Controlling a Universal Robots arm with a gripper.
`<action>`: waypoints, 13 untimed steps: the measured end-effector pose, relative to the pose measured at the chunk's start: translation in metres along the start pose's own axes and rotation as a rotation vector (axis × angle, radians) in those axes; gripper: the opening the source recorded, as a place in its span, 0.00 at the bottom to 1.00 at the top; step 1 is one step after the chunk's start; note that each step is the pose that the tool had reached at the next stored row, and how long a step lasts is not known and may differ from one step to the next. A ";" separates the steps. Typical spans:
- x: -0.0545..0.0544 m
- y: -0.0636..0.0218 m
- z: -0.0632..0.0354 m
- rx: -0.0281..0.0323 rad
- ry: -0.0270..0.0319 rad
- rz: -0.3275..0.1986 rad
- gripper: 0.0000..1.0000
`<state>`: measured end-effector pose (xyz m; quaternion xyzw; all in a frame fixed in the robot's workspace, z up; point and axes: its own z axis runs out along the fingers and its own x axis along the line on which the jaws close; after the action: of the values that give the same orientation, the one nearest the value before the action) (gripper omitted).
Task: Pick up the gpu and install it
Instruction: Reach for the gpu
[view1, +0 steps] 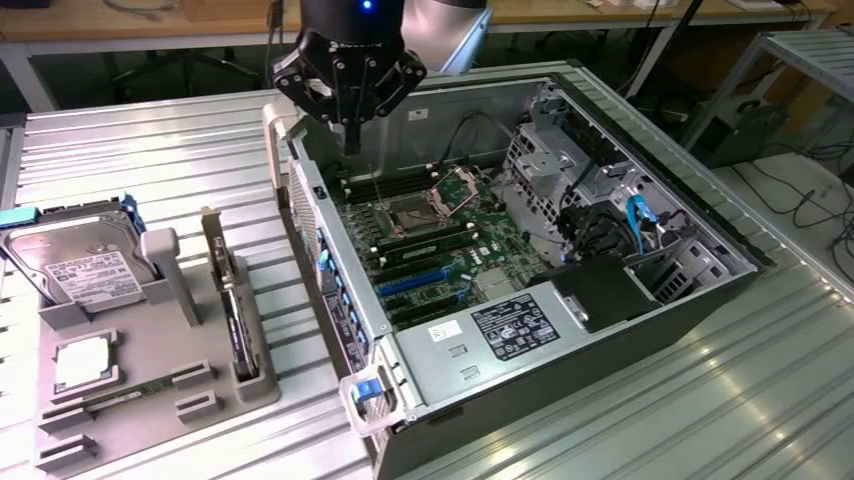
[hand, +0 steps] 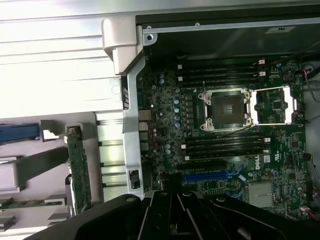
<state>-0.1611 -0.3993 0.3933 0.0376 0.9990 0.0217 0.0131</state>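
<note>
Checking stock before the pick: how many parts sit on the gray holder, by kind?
gpu: 1
hard drive: 1
silver square chip: 1
memory stick: 1
Total: 4

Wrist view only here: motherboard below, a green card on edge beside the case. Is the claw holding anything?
Observer: No, the claw is shut and empty, hanging above the open case.
Operator: Is that card the gpu, and what holds it?
Observer: Yes, the gpu stands on edge in a grey holder on the exterior view's left of the case.
Operator: What else sits there?
Observer: A hard drive stands upright in the holder, further to the exterior view's left.
</note>
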 end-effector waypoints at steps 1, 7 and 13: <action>0.001 -0.0001 0.0000 0.0000 0.0000 0.000 0.11; 0.007 -0.0006 -0.0002 -0.0001 0.0000 0.000 0.11; 0.013 -0.0011 -0.0003 0.0000 0.0000 0.000 0.11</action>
<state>-0.1740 -0.3994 0.3933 0.0374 0.9990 0.0217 0.0130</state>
